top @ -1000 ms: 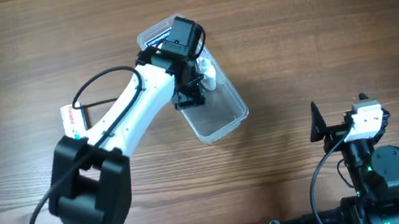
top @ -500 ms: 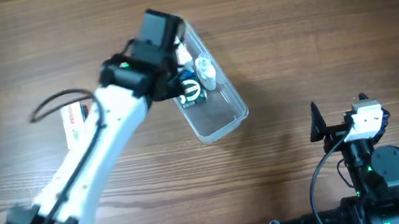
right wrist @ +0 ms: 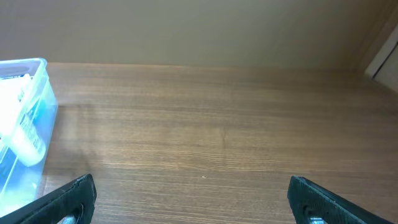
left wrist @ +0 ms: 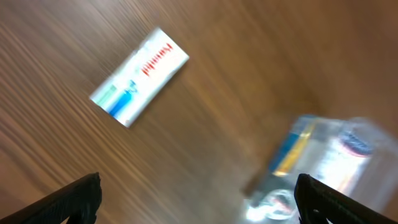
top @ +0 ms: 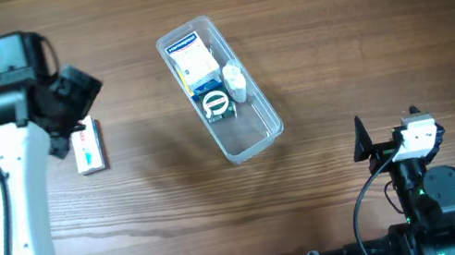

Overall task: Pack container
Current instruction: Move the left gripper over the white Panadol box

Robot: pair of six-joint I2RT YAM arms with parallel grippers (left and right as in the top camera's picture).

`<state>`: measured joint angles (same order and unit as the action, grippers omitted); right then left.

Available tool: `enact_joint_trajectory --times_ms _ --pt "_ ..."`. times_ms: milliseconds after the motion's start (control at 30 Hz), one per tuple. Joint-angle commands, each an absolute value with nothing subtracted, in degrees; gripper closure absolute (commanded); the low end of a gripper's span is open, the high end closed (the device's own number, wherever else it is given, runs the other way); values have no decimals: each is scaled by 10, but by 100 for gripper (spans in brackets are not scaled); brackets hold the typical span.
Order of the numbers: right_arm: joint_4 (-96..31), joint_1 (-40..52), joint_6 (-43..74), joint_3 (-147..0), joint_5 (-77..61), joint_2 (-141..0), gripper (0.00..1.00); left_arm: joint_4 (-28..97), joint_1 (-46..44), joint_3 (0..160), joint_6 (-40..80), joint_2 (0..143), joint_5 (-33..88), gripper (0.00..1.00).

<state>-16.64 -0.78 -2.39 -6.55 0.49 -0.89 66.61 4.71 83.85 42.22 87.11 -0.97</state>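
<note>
The clear plastic container (top: pixel 253 137) lies slantwise mid-table, holding a white box, a round item and a small white bottle. It shows blurred in the left wrist view (left wrist: pixel 367 155) and at the left edge of the right wrist view (right wrist: pixel 25 124). A small white box with red and blue print (top: pixel 87 146) lies on the table to its left; it also shows in the left wrist view (left wrist: pixel 140 76). My left gripper (top: pixel 65 114) is open and empty, above that box. My right gripper (top: pixel 371 140) is open and empty at the front right.
The wooden table (top: pixel 359 20) stretches around the container. The right arm's base (top: pixel 423 196) sits at the front right edge. The left arm (top: pixel 8 213) runs along the left side.
My left gripper has swung from over the container to the left, above the small white box. The container's contents now show uncovered. The right arm has not moved.
</note>
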Motion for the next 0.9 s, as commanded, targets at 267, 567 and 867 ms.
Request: enact_joint_trajectory --times_ms 267,567,867 --pt "-164 -11 -15 -62 16 -2 0 637 149 847 35 1025 35 5" --pt "-164 -11 -15 -62 16 -2 0 605 152 848 37 1086 55 0" --pt "-164 -11 -15 -62 16 -3 0 572 152 850 -44 1093 60 0"
